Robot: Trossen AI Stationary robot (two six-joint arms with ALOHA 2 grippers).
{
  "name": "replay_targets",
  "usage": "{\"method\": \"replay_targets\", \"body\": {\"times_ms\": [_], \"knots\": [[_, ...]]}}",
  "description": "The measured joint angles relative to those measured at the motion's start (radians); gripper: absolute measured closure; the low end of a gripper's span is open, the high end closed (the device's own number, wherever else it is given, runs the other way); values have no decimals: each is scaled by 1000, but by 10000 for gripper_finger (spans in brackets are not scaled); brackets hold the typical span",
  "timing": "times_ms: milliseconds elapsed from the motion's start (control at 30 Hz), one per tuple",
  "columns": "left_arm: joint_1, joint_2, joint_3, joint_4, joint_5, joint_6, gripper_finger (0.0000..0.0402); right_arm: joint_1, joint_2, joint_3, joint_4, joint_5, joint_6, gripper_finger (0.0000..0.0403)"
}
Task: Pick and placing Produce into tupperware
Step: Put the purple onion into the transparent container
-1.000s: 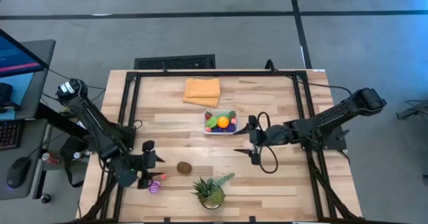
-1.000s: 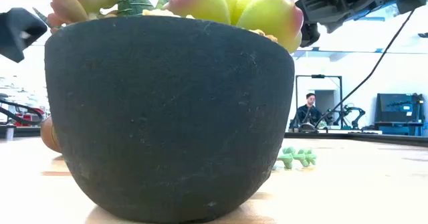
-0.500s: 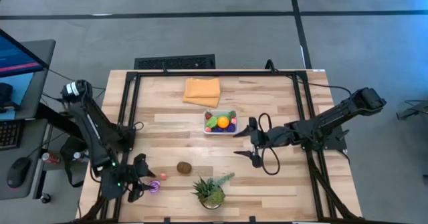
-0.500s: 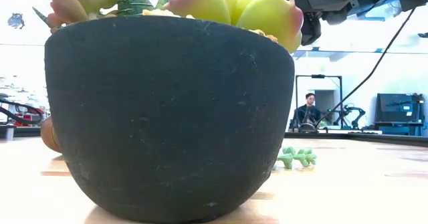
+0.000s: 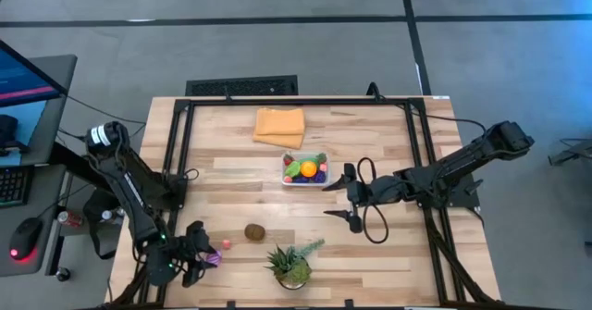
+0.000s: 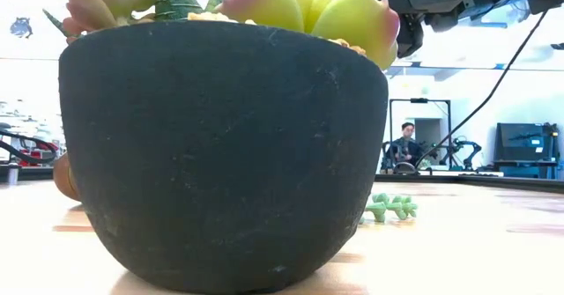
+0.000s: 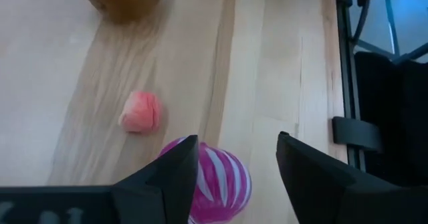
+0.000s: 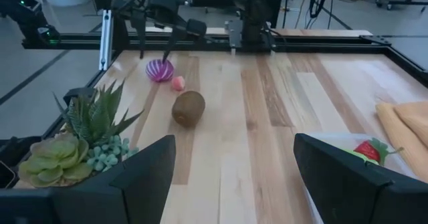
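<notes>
Your left hand (image 7: 231, 164) hovers spread over a round ball (image 7: 214, 184) striped pink and white, lying on the worktop (image 5: 231, 176) beside a small pink piece (image 7: 140, 112). The tub (image 5: 304, 170), mid-worktop, holds bright produce; your right hand (image 5: 344, 198) waits spread beside it.

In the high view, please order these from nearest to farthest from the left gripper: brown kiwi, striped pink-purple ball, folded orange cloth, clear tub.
From the left gripper:
1. Striped pink-purple ball, between its fingers.
2. Brown kiwi, beside the potted plant.
3. Clear plastic tub, table centre.
4. Folded orange cloth, far edge.
</notes>
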Motion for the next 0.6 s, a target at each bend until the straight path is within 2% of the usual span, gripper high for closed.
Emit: {"method": "replay_targets", "body": {"times_ms": [267, 600], "knots": [[1, -58, 0, -15, -20, 91, 254, 2, 0, 0, 6, 0, 0, 107], [2, -231, 0, -120, -39, 109, 289, 2, 0, 0, -1, 0, -1, 107]]}}
